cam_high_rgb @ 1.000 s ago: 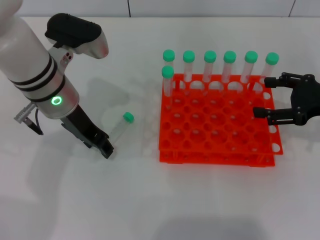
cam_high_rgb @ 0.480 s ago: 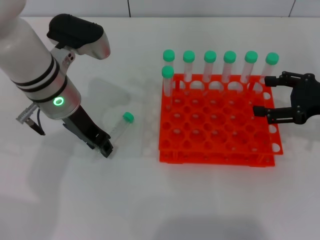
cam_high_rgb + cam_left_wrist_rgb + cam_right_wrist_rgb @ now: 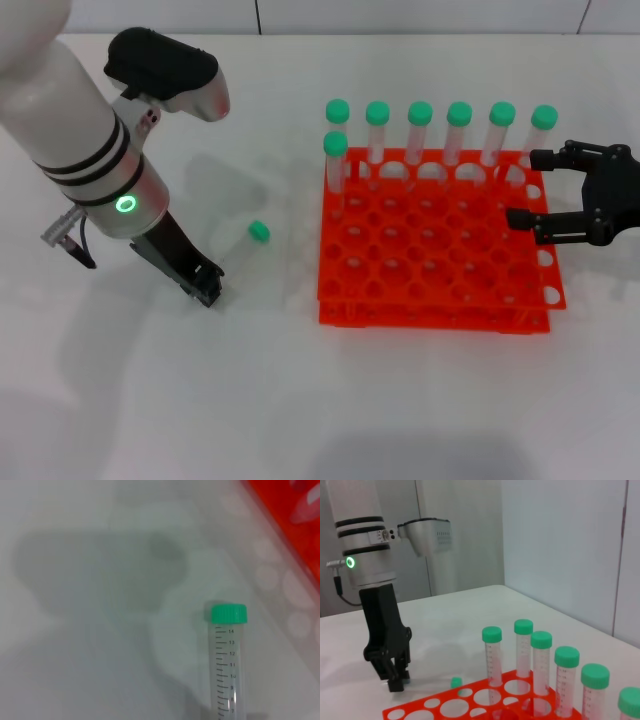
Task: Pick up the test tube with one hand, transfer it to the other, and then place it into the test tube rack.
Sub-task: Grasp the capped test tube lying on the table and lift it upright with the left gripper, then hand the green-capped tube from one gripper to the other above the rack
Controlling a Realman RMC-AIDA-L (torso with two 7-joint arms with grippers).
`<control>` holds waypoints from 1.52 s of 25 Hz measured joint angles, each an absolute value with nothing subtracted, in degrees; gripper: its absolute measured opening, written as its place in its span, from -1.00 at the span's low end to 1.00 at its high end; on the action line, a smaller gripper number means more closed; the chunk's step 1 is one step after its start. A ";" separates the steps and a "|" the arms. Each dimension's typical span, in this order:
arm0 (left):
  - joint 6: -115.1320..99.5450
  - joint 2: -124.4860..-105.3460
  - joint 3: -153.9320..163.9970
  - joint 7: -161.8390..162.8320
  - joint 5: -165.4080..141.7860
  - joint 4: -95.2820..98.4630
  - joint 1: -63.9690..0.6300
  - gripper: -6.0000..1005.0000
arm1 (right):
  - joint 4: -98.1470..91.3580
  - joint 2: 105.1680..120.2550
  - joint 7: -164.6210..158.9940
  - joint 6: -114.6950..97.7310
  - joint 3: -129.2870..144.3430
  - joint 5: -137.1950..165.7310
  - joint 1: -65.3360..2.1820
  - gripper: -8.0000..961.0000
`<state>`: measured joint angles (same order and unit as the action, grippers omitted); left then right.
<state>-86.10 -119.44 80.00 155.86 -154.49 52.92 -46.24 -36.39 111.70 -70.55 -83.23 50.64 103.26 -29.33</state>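
Clear test tube [image 3: 227, 665] (marked 14 down to 9) lies between left claw's closing fingers.

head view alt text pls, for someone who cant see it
The left gripper is down at the clear end of a green-capped test tube lying on the white table. The orange rack holds seven capped tubes; the right gripper waits open beside it.

A white table [image 3: 400, 400] stands before pale grey wall panels [image 3: 560, 540].
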 joint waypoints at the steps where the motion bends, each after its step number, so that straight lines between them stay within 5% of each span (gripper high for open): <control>1: -85.98 -119.45 79.92 155.84 -154.50 53.37 -46.10 -0.61 | -36.38 111.70 -70.57 -83.23 50.63 103.26 -29.34 0.84; 12: -80.34 -119.16 75.27 146.94 -148.89 74.03 -38.40 -0.60 | -36.39 111.70 -70.82 -83.56 50.53 103.18 -29.33 0.84; 21: -69.47 -118.92 66.13 118.50 -124.06 70.83 -33.81 -0.58 | -36.39 112.46 -70.84 -83.71 50.53 102.68 -29.32 0.84; 38: -78.28 -114.63 62.53 83.24 -104.15 35.30 -47.10 -0.56 | -37.78 113.83 -70.74 -84.37 50.54 101.18 -29.34 0.84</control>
<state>-78.28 -114.63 62.53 83.24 -104.15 35.30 -47.10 -37.78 113.83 -70.74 -84.37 50.54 101.18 -29.34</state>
